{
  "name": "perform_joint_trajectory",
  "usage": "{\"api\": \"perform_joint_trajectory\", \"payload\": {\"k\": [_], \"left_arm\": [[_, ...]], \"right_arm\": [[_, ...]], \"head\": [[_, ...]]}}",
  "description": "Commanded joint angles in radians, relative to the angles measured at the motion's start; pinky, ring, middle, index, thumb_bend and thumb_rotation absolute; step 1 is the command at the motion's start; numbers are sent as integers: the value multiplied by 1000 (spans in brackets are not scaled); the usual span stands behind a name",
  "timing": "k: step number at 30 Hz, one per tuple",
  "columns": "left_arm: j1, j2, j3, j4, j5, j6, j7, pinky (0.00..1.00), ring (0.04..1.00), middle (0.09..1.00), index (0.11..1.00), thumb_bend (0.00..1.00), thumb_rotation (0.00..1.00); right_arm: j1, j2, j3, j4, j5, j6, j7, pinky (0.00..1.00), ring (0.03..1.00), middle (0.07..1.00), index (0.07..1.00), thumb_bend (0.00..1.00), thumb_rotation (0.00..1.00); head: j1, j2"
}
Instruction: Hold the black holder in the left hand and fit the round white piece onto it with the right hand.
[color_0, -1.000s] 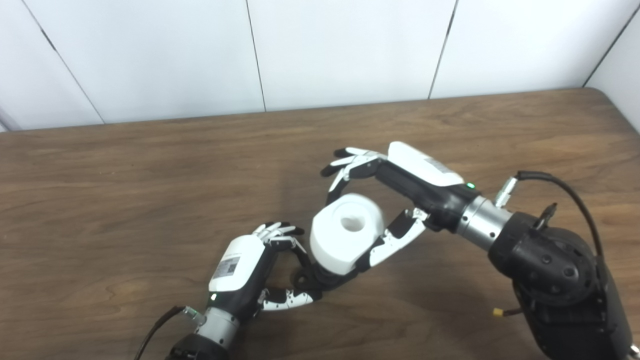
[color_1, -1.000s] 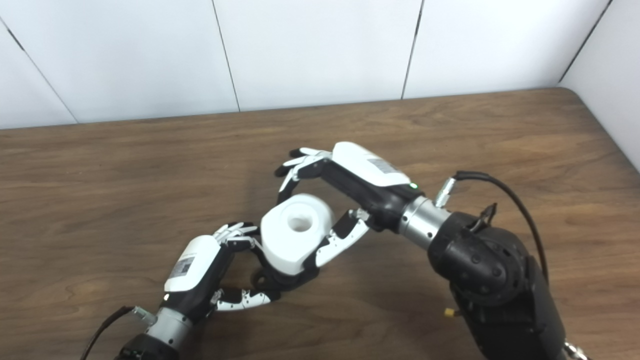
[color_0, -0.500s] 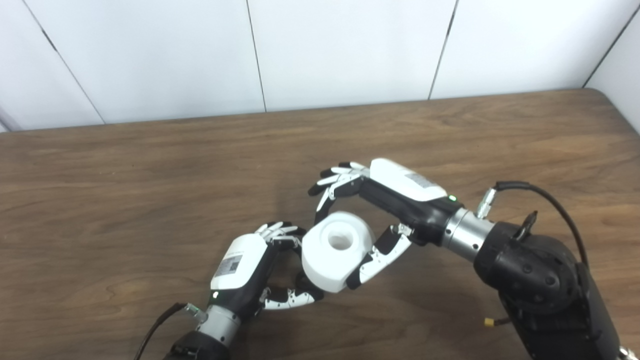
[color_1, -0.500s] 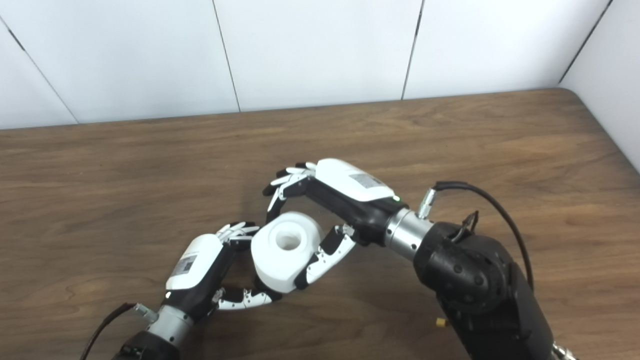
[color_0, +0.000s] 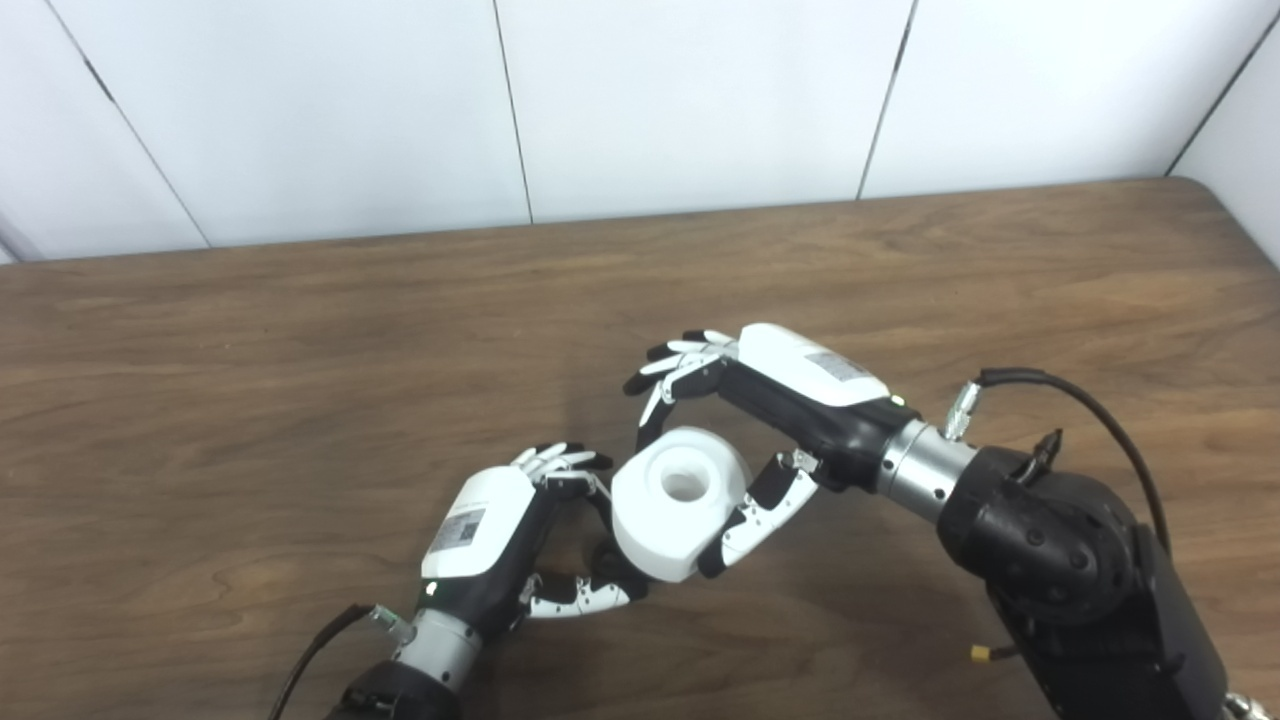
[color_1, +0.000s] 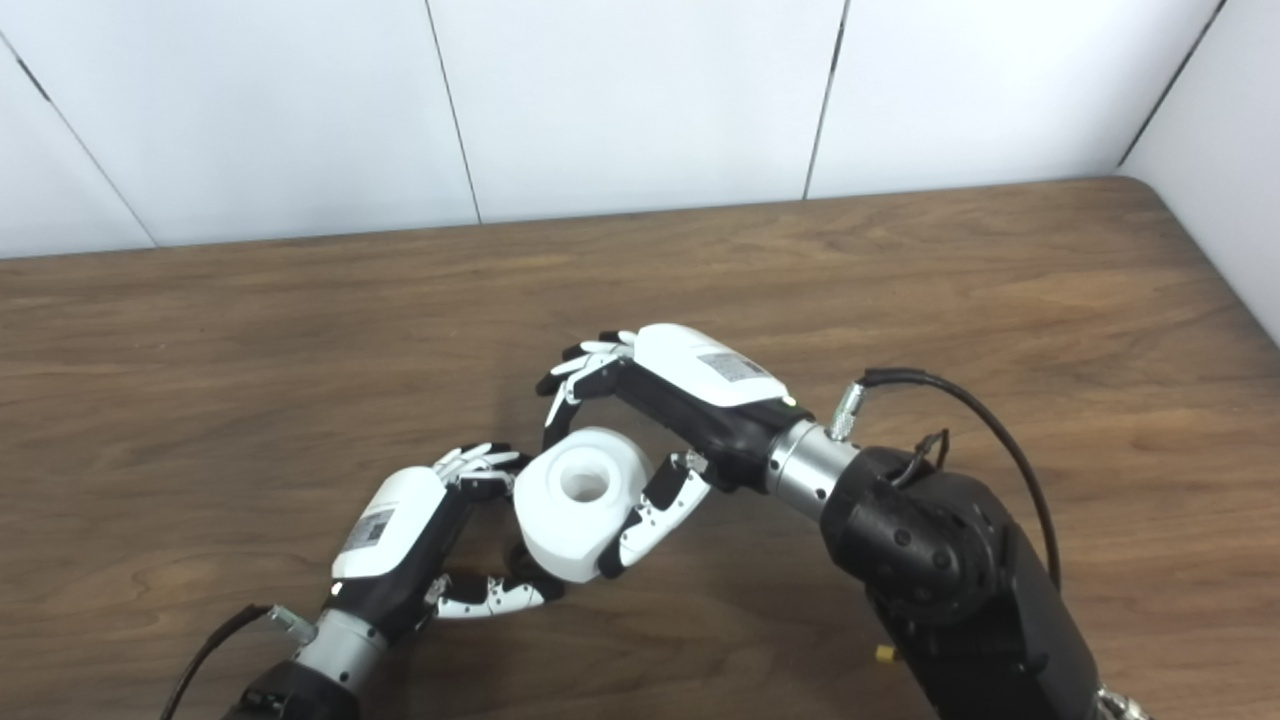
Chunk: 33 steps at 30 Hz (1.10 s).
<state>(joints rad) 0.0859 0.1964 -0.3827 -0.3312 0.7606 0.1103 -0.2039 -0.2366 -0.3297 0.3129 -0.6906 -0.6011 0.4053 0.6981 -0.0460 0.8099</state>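
— What is the left hand (color_0: 490, 545) doing?
— It sits nearest the front edge, its glossy white back up and its jointed fingers and thumb curled around the black holder (color_0: 607, 562). Only a sliver of that holder shows; the rest is hidden under the white piece.

— And the white piece?
— A thick, round, matte ring (color_0: 678, 503) with a smooth hole in its top face. It sits right over the holder, pressed against the left hand's fingertips. Whether it is fully seated I cannot tell.

— Who has hold of it?
— The right hand (color_0: 760, 420) grips it from farther back: its thumb (color_0: 756, 505) lies along the near right side and the fingers (color_0: 668, 375) arch over the far edge, with only the tips near the ring.

— What lies around them?
— A brown table (color_0: 250, 400) with a fine wood grain. Behind it stands a wall of plain white panels (color_0: 690, 90). A black cable (color_0: 1085, 405) loops up from the right forearm.
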Motion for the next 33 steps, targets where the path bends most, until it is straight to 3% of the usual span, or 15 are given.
{"api": "perform_joint_trajectory", "payload": {"k": [1, 33], "left_arm": [[27, 8, -20, 12, -4, 39, -63, 907, 903, 825, 488, 518, 45], [22, 7, -29, 0, -1, 61, -68, 923, 907, 830, 488, 518, 45]], "right_arm": [[-18, 2, -7, -15, -3, -42, -39, 981, 921, 821, 482, 524, 135], [-8, 30, 20, 7, -38, -77, -57, 991, 929, 817, 482, 525, 134]], "head": [[-1, 0], [1, 10]]}}
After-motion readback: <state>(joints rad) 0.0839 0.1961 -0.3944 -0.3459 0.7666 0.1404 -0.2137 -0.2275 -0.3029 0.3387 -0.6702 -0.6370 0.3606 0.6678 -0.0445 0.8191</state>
